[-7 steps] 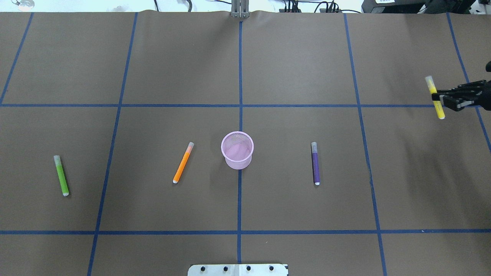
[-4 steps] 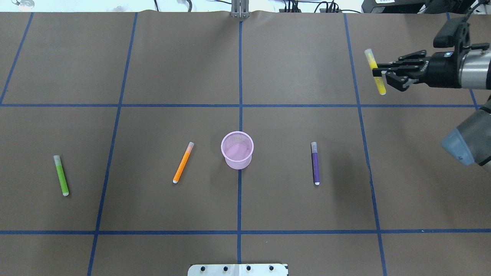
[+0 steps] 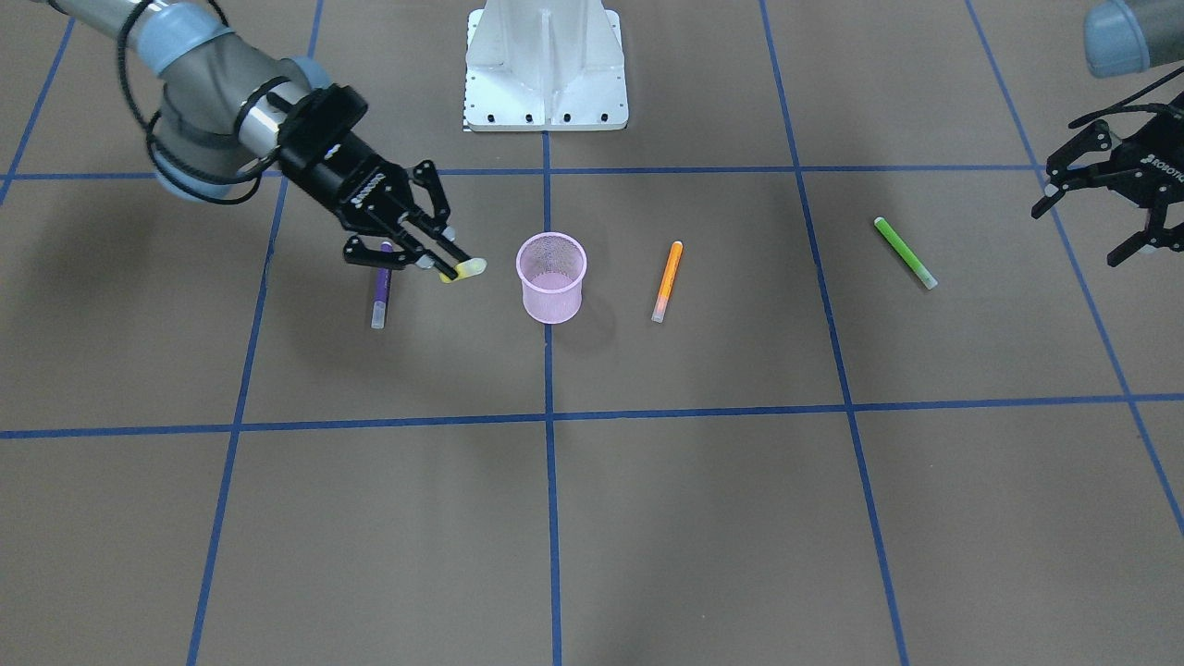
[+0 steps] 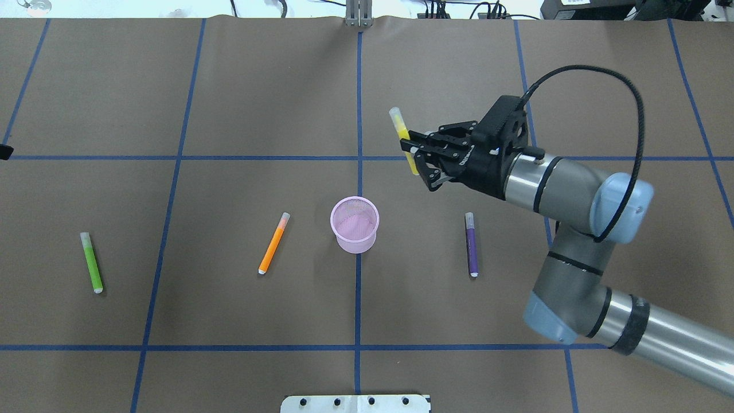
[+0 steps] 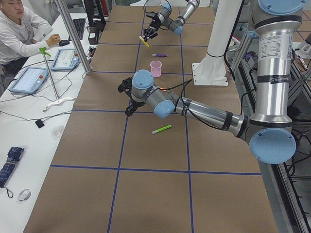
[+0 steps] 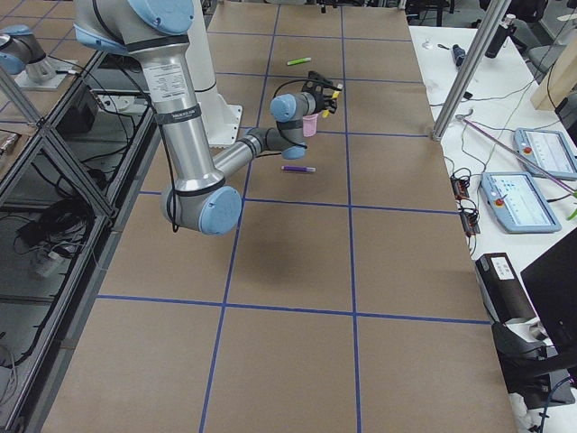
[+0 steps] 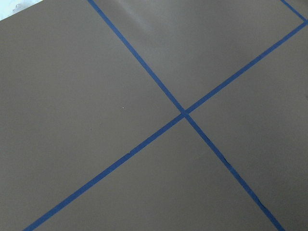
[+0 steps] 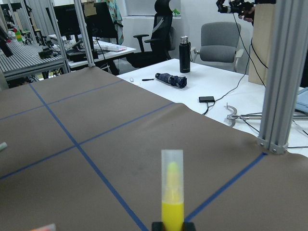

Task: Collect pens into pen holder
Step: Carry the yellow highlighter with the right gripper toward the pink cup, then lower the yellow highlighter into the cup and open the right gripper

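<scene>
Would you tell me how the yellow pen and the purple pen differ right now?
The yellow pen is clamped in the right tool, off the table; the purple pen lies loose on the table. The yellow pen's body is yellow, the purple pen's purple. Both are slim with whitish caps; neither is in the pen holder.

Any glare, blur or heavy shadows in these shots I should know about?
Front-facing view: a broad soft shadow darkens the table at the picture's left, and the pen holder casts a faint one. Left wrist view: pale sheen near the top edge. Right wrist view: the yellow pen looks sharp.
</scene>
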`<state>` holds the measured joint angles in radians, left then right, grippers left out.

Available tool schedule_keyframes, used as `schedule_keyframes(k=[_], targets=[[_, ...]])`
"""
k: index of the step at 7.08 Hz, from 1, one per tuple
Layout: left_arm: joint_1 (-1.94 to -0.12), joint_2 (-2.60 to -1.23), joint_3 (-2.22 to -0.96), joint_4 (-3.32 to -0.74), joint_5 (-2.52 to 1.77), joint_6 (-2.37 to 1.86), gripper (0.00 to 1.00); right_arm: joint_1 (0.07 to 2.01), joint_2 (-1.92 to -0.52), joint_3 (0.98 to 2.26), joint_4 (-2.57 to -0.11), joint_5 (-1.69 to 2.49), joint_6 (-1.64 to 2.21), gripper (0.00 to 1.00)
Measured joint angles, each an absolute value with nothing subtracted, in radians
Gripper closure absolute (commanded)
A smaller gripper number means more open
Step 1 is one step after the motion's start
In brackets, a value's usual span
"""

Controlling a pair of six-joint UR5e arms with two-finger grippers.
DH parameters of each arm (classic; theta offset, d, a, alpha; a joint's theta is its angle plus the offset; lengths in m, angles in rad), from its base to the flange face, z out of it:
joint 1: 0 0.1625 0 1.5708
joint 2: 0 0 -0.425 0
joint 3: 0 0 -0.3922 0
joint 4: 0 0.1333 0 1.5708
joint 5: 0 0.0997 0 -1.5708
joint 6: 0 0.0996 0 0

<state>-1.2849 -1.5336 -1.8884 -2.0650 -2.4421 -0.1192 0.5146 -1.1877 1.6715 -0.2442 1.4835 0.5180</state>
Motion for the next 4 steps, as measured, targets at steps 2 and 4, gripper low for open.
schedule_keyframes(k=[2,4], targets=[[-1.277,-1.534,-1.887,-2.069,-2.442,-0.131,0.0,0.428,-1.099,1.599,-0.242,1.363,0.472,1.0],[-1.275,-1.533,-1.887,-2.069,-2.442,-0.14,0.0,0.366,-1.04,1.543,-0.24,1.273,0.456,0.94]])
